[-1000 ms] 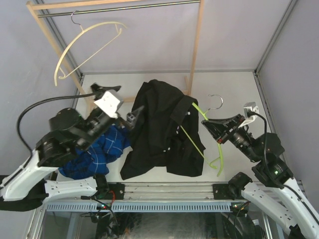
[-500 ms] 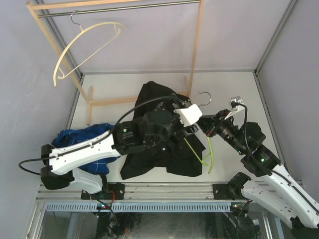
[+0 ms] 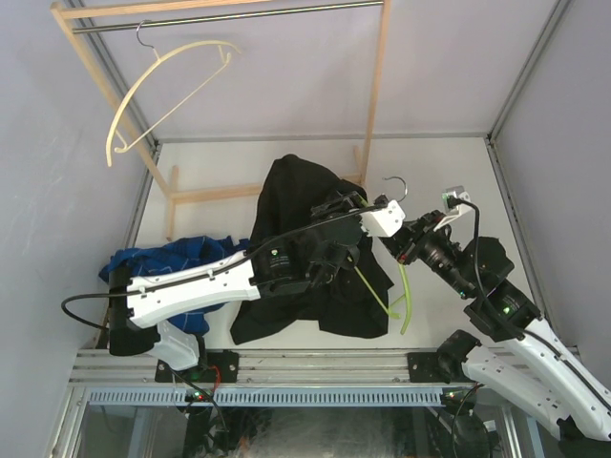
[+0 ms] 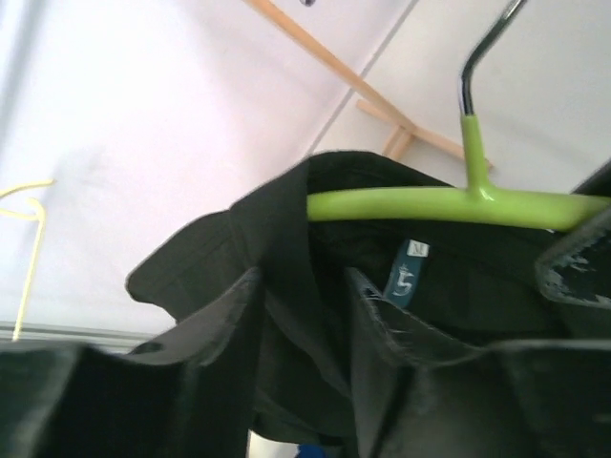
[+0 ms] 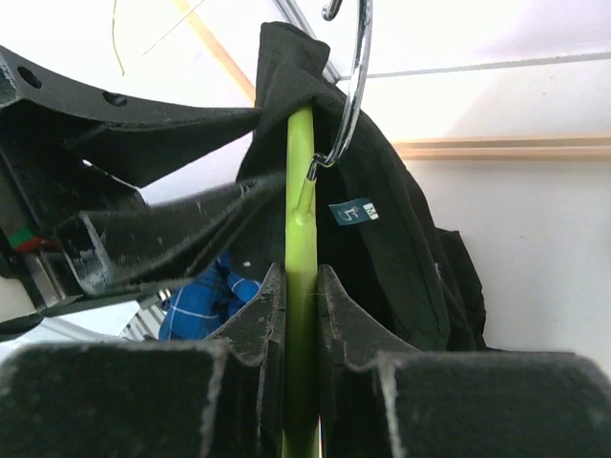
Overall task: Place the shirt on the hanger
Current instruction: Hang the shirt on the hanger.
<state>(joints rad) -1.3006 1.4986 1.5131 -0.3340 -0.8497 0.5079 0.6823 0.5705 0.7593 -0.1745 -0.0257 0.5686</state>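
Roughly halfway by judgement: hanger (image 5: 300,181) is clamped in right end effector (image 5: 301,315), one arm inside the collar of shirt (image 3: 305,205) mid-worktop, left end effector (image 4: 305,324) closing on fabric; other shoulder remains undressed.

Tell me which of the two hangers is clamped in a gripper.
The lime-green hanger: the right gripper is shut on its arm, the black shirt draped over it. The cream hanger hangs free on the rail.
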